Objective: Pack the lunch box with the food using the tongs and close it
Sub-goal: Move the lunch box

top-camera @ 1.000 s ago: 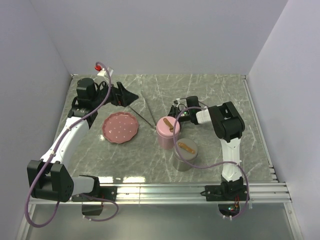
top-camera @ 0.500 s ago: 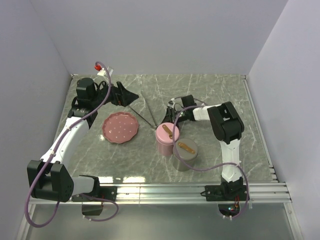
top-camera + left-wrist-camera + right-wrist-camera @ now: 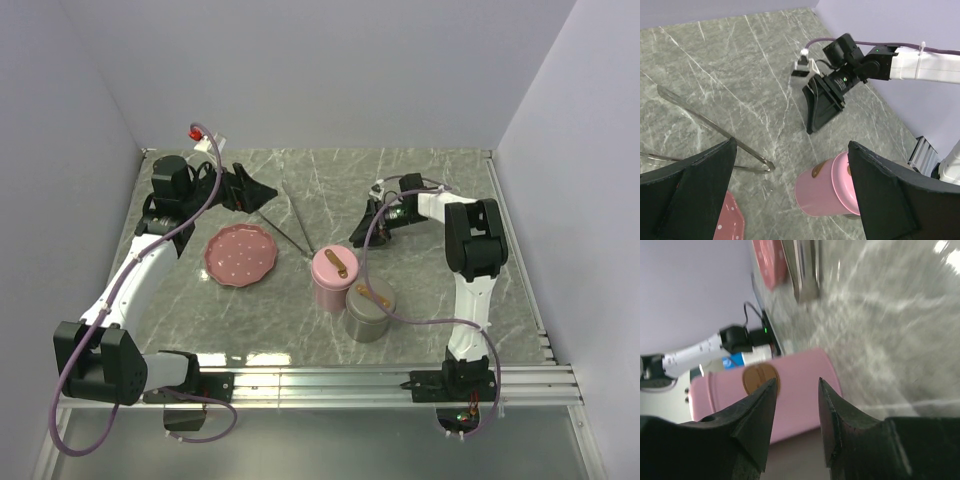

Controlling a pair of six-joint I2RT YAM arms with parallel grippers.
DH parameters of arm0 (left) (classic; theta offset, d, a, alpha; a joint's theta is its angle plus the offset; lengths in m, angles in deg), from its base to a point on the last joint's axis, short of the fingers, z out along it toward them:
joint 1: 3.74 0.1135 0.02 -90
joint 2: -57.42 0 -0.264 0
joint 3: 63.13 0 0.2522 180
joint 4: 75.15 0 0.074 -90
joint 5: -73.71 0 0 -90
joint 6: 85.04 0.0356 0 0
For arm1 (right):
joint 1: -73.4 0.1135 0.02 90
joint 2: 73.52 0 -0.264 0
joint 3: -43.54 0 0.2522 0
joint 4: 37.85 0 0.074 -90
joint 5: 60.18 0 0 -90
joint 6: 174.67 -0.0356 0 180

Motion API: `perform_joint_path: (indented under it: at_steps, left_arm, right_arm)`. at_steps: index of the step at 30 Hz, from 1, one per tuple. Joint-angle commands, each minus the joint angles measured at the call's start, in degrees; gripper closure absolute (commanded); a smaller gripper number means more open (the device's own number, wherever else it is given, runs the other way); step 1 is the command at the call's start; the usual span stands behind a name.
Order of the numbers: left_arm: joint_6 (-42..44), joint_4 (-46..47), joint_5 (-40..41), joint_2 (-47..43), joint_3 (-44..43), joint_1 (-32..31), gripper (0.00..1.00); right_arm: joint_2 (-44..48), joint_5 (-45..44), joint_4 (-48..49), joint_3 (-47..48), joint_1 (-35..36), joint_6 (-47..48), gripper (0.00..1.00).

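Where the marble table [image 3: 430, 270] shows between the plate [image 3: 240, 255] and the pink tin [image 3: 331, 280], the tongs [image 3: 304, 242] are laid flat. Their joined end is pointed at the pink tin and lies just beside it, while the two arms are spread back toward the left gripper [image 3: 792, 143]. In the left wrist view the joined end is seen in the gap between that gripper's fingers, down on the table, and no contact with either finger is seen. The left jaws are spread as wide as they go and nothing is held in them. The pink tin is lidded and a lidded grey tin [image 3: 367, 315] is set against its near right side. The right gripper [image 3: 796, 381] is found on the far right side of the pink tin, apart from the tongs. Its jaws are parted by a narrow gap and nothing is gripped. The pink tin and part of the grey tin are seen beyond that gap.
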Motion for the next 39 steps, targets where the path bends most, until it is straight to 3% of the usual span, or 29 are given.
perform_joint_path:
  at_steps: [1, 14, 32, 39]
  left_arm:
    - [-0.65, 3.16, -1.5, -1.43, -0.28, 0.23, 0.01]
    - [-0.39, 2.9, -1.41, -1.78, 0.16, 0.23, 0.01]
    - [-0.92, 3.43, -1.85, -1.43, 0.33, 0.23, 0.01]
    - [-0.31, 2.37, -3.34, -2.04, 0.77, 0.23, 0.03]
  right_arm:
    - [0.63, 0.95, -14.8, 1.0, 1.35, 13.83, 0.54]
    - [-2.18, 2.88, -23.86, 4.07, 6.62, 22.29, 0.54]
    - [-7.98, 5.43, -49.44, 10.57, 13.65, 49.34, 0.55]
    - [-8.86, 5.96, -50.32, 11.63, 15.85, 50.24, 0.56]
